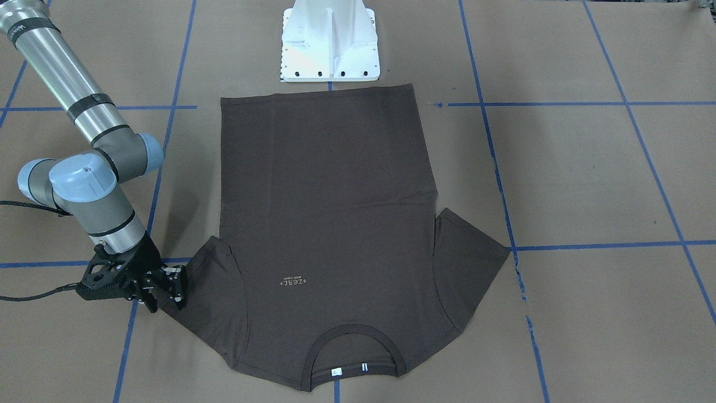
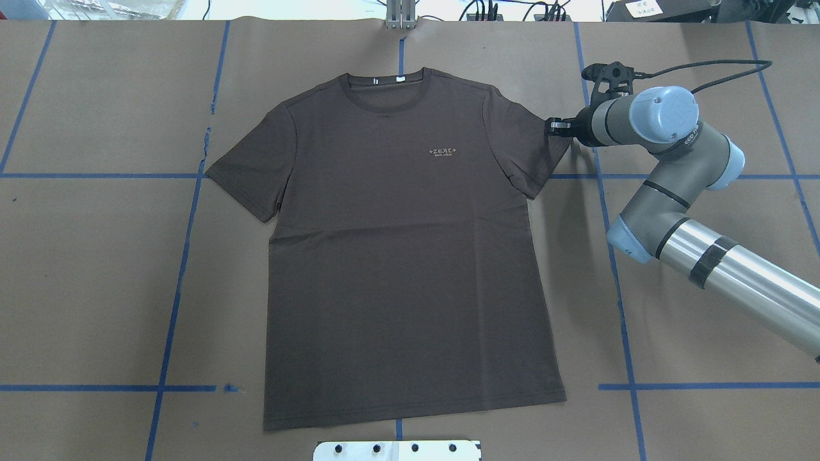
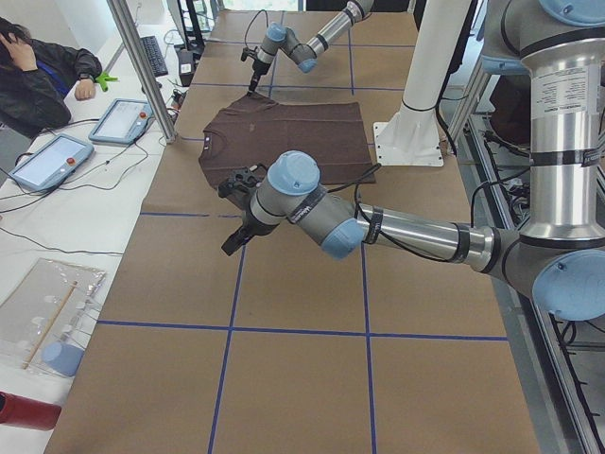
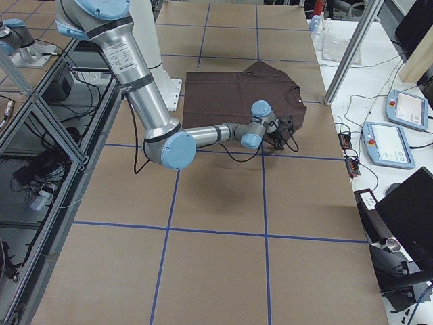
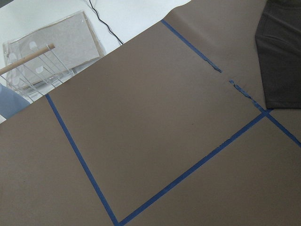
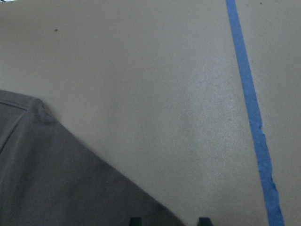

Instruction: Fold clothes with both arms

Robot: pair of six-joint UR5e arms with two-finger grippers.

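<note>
T-shirt [image 2: 397, 256] flat on desk [image 2: 96, 288]; right gripper [image 1: 165, 299] at its sleeve [image 1: 212, 285] edge, fingers [image 6: 135, 221] parted; left gripper [image 3: 231, 246] apart from T-shirt, finger state indiscernible.

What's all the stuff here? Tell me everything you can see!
T-shirt: one, dark brown, flat mid-table.
Table: one, brown cover.
Tape lines: several, blue, gridding the table.
Base: one, white, by the shirt's hem.
Tablets: two, grey-blue, on the side bench.
Person: one, dark sleeve, near the tablets.
Right arm: one, silver-grey.
Right fingers: two, black, open beside a shirt sleeve.
Left arm: one, silver-grey.
Left fingers: black, open or shut unclear.
</note>
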